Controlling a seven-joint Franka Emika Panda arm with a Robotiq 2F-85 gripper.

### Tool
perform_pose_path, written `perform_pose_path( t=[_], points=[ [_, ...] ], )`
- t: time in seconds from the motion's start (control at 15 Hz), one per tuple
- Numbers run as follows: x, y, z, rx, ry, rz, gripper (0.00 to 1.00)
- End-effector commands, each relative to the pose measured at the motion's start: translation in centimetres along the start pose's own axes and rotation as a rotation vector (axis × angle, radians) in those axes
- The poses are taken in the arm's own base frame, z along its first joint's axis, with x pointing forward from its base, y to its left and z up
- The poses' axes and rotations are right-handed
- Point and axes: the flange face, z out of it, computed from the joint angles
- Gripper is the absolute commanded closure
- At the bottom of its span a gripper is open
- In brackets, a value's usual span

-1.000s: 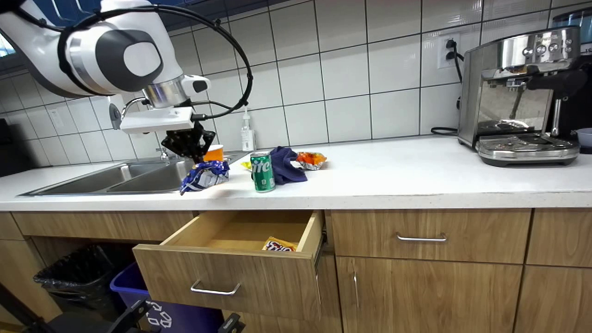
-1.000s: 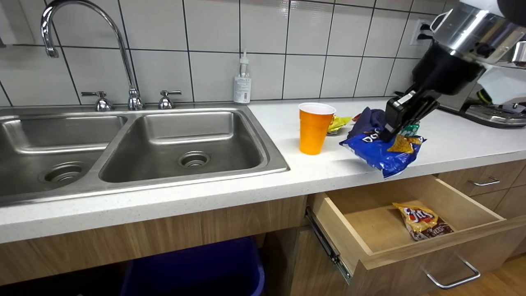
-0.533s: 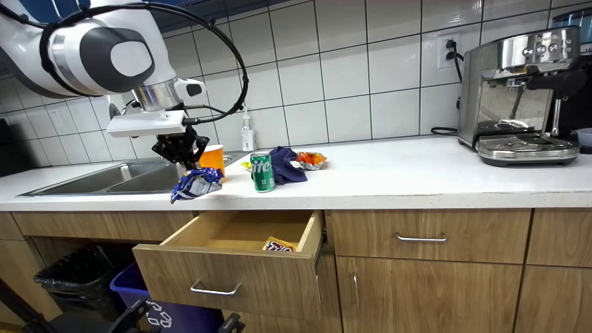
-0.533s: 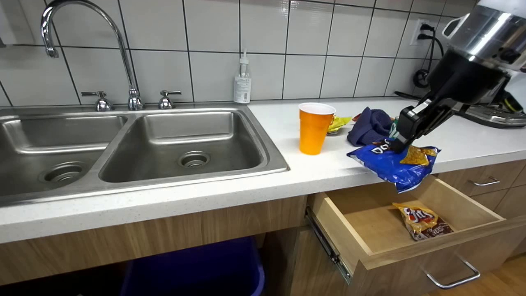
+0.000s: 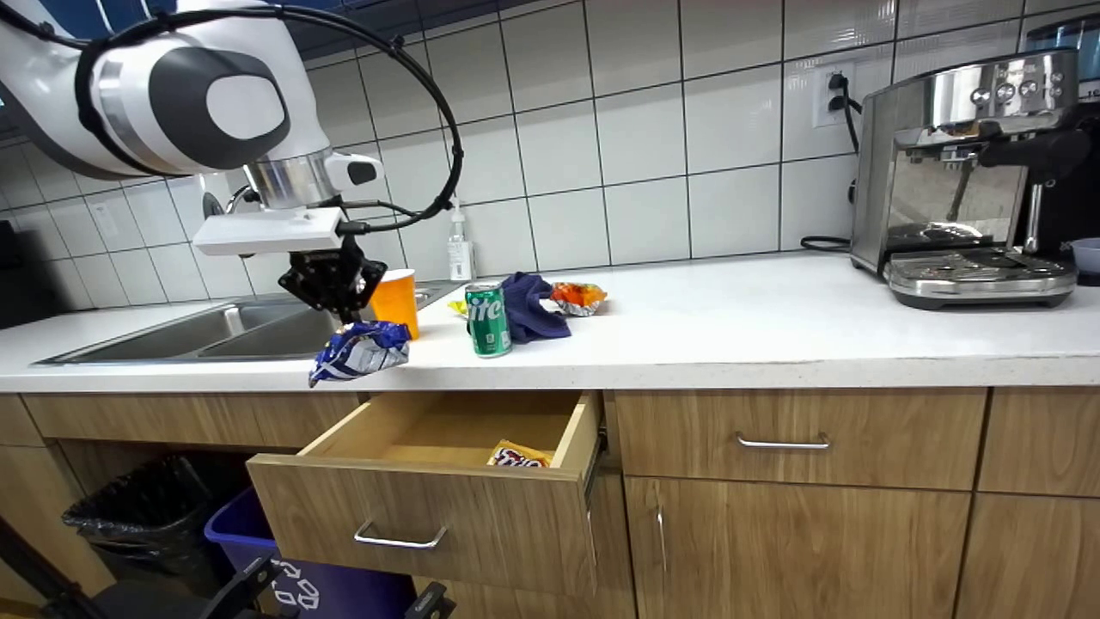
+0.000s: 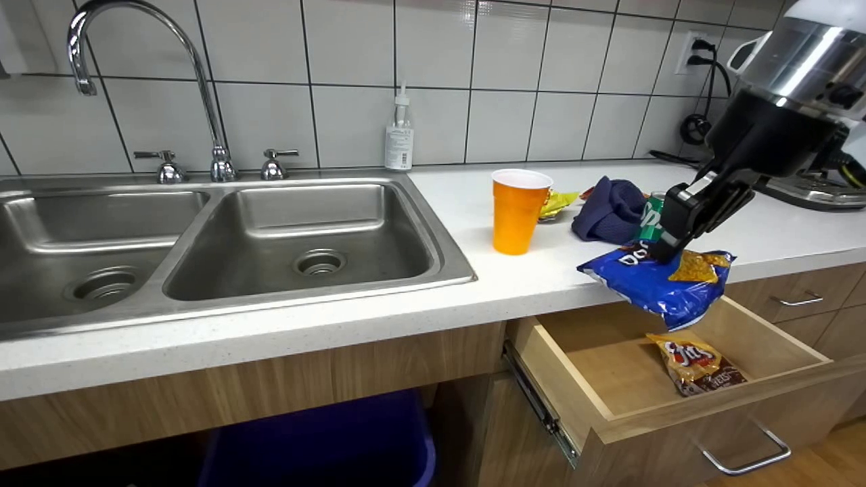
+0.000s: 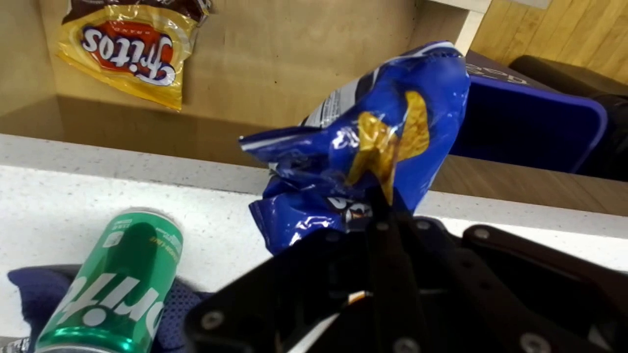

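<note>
Tool (image 6: 664,251) pinched right down on the Doritos bag (image 6: 653,287), presumably because thin film needs a tight nip, hanging it above the drawer (image 6: 604,362) holding the Fritos bag (image 6: 698,366).

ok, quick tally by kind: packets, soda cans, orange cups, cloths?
Packets: 4 (blue packet, Fritos packet, yellow packet, orange packet)
Soda cans: 1 (Sprite can)
Orange cups: 1 (orange cup)
Cloths: 1 (navy cloth)
Total: 7
</note>
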Motion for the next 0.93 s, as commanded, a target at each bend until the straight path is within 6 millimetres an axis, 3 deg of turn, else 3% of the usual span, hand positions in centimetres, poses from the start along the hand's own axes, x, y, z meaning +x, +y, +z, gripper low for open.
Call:
perform_pose_path(
  t=[0.0,0.87],
  points=[
    [-0.3,-0.1,-0.5,0.022,-0.031,-0.017,1.00],
    [-2.0,1.0,3.7,0.007,-0.140,-0.006,1.00]
  ],
)
